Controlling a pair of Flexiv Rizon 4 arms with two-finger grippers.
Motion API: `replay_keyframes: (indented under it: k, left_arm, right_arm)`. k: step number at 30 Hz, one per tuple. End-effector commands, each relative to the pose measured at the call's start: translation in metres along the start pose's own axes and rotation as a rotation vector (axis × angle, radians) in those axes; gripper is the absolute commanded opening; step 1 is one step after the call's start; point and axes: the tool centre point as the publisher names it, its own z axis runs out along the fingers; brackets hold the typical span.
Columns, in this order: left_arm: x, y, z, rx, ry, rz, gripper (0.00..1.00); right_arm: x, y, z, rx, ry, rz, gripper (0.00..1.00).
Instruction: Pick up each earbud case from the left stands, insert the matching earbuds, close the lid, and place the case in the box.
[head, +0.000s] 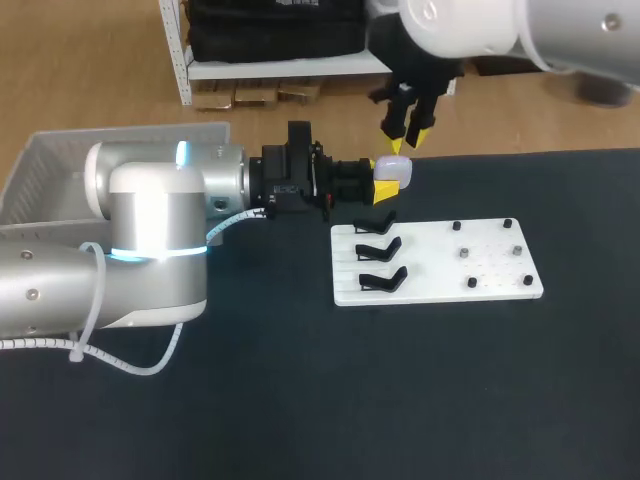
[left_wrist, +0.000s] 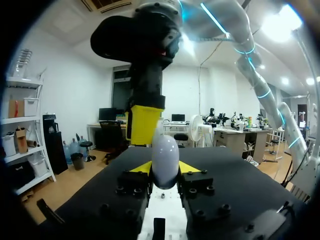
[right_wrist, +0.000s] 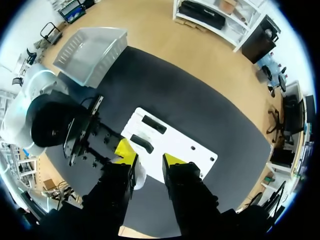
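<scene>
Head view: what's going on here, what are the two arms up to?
The left claw is shut on a white earbud case, holding it by the far left corner of the board. The right claw hangs open just above the case, not gripping it. The three black stands on the board are empty. The box sits at the table's far left.

Robotics lab, bench setup: two industrial arms, left arm and right arm, over a black desk; white fixture plate with stands at 3 o'clock, slatted box at 10 o'clock
</scene>
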Motion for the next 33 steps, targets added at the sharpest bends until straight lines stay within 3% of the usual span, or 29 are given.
replay_keyframes:
  k: [1,4,7,14,15,17,18,23,26,30,33]
  left_arm:
    - [0.001,-0.001,0.0,-0.005,-0.007,0.004,0.0]
    - [0.001,-0.001,0.0,-0.005,-0.007,0.004,0.0]
    - [0.001,-0.001,0.0,-0.005,-0.007,0.004,0.0]
    - [0.001,-0.001,0.0,-0.005,-0.007,0.004,0.0]
    - [0.001,-0.001,0.0,-0.005,-0.007,0.004,0.0]
    - [-0.003,0.0,-0.006,-0.005,-0.007,0.014,0.0]
    - [-0.005,0.001,-0.009,-0.006,-0.007,0.021,0.0]
    - [-0.019,0.003,-0.034,-0.012,-0.022,0.07,0.0]
    - [-0.027,0.007,-0.058,-0.022,0.02,0.104,0.0]
    - [-0.033,0.016,-0.102,-0.031,0.055,0.132,0.0]
    - [-0.036,0.02,-0.143,-0.083,0.078,0.15,0.0]
  right_arm:
    - [0.008,-0.002,-0.005,0.006,-0.048,0.021,0.3]
    - [0.006,-0.007,-0.011,0.007,-0.076,0.051,0.31]
    - [0.006,-0.016,-0.016,0.003,-0.11,0.109,0.39]
    - [0.018,-0.044,-0.026,-0.062,-0.241,0.331,0.43]
    - [0.02,-0.046,-0.026,-0.063,-0.253,0.347,0.49]
    - [0.024,-0.05,-0.026,-0.087,-0.268,0.377,0.91]
    - [0.024,-0.05,-0.026,-0.087,-0.268,0.377,1.0]
    - [0.024,-0.05,-0.026,-0.087,-0.268,0.377,1.0]
    - [0.024,-0.05,-0.026,-0.087,-0.268,0.377,1.0]
    - [0.024,-0.05,-0.026,-0.087,-0.268,0.377,1.0]
    - [0.024,-0.05,-0.026,-0.087,-0.268,0.377,1.0]
